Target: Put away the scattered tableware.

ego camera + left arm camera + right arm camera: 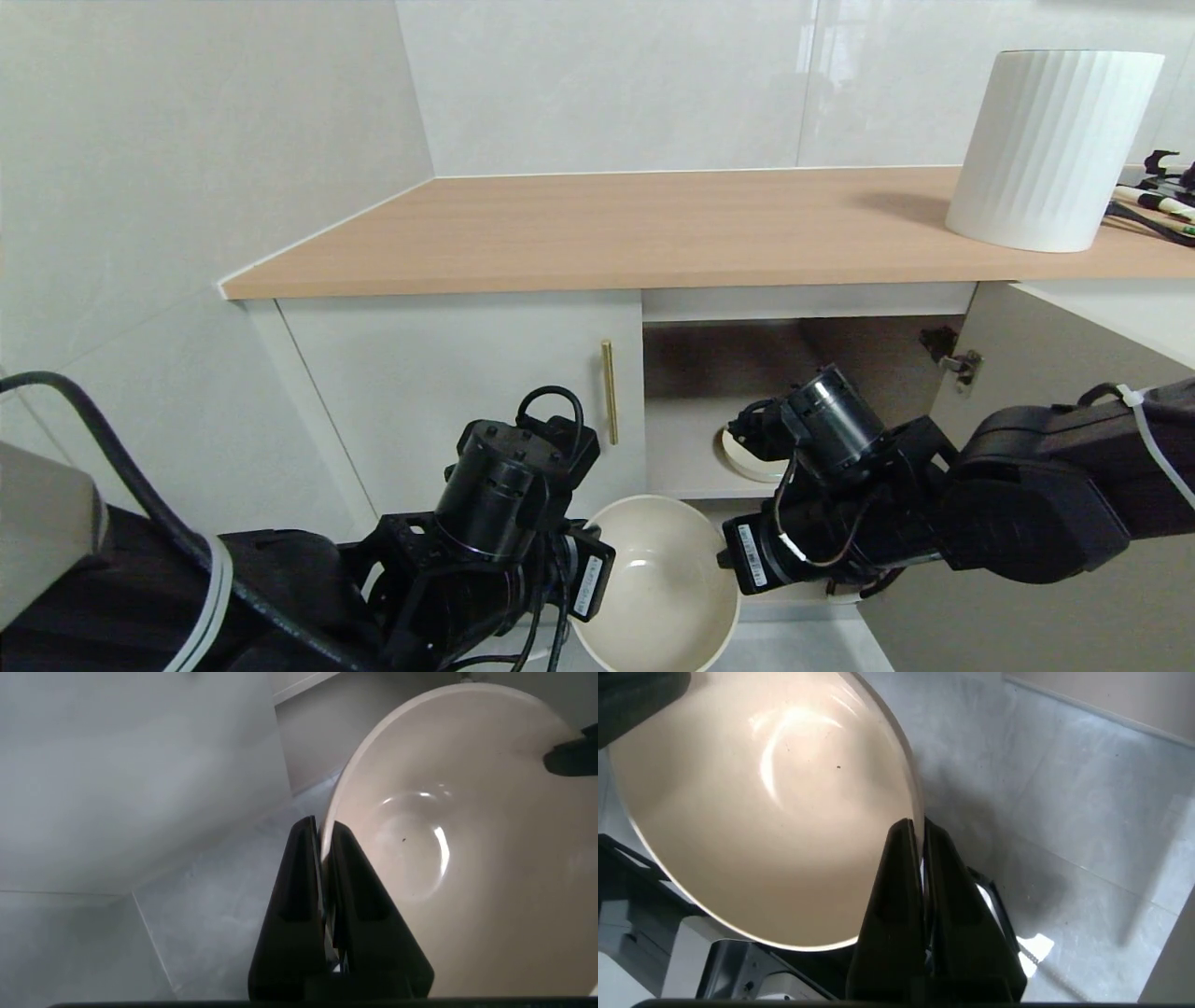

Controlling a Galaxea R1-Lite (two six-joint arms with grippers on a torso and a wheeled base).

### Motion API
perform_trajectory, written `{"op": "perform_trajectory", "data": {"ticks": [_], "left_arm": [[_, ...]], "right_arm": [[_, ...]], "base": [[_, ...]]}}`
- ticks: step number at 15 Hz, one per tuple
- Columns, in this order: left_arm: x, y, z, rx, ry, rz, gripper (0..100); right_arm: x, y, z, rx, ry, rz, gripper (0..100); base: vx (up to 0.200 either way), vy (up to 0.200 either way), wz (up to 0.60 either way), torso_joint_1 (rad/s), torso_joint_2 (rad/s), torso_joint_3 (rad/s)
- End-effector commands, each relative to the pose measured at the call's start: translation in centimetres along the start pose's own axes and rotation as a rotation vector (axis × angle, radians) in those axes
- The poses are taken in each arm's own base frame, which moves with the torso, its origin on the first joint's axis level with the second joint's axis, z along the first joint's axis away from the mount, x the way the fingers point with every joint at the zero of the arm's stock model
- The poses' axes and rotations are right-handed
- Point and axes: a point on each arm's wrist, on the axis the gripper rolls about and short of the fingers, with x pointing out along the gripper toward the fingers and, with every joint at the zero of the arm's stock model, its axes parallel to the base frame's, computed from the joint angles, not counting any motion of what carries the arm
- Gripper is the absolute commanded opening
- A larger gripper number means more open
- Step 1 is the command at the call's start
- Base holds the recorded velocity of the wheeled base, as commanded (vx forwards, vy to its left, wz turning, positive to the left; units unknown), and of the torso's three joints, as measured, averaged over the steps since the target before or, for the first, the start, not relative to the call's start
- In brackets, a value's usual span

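1. Left pincer [322,829] is clamping narrow on the rim of the cream bowl [467,859], with one finger inside the wall and one outside.
2. Right pincer [916,831] is pinching the opposite side of the rim the same way, its jaws nearly closed with only the bowl wall between them.
3. The bowl is hanging between the two pincers, tilted so its hollow is facing up toward the head camera. It is sitting low in front of the cabinet, above the grey floor [206,915].
4. Just behind the bowl, the right cabinet door [1022,364] is standing open. The left door [448,392] is shut, its brass handle [609,392] running upright near the inner edge.
5. A white plate [747,464] is lying on the shelf [681,457] inside the open compartment, partly hidden by the right arm.
6. The wooden bench [607,224] above is carrying a white ribbed container [1050,149] at its right end. Some utensils [1158,201] are lying just beside it.
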Motion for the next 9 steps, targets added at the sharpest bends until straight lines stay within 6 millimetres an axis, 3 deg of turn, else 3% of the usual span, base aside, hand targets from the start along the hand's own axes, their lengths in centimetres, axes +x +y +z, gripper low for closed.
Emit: {"op": "perform_trajectory", "data": {"ticks": [1, 5, 6, 9], "left_arm": [[0.19, -0.01, -0.16, 0.002, 0.008, 0.002, 0], [0.15, 0.00, -0.13, 0.001, 0.007, 0.004, 0], [0.15, 0.00, -0.13, 0.001, 0.007, 0.004, 100], [-0.05, 0.01, 0.16, -0.007, -0.008, 0.009, 100]], "right_arm": [[0.01, 0.00, -0.04, 0.000, 0.001, 0.000, 0], [0.07, 0.03, -0.08, -0.001, 0.004, -0.001, 0], [0.07, 0.02, -0.08, -0.001, 0.004, -0.002, 0], [0.19, 0.03, -0.18, -0.002, 0.010, -0.002, 0]], "base": [[0.000, 0.000, 0.00, 0.000, 0.00, 0.000], [0.000, 0.000, 0.00, 0.000, 0.00, 0.000], [0.000, 0.000, 0.00, 0.000, 0.00, 0.000], [0.000, 0.000, 0.00, 0.000, 0.00, 0.000]]}}
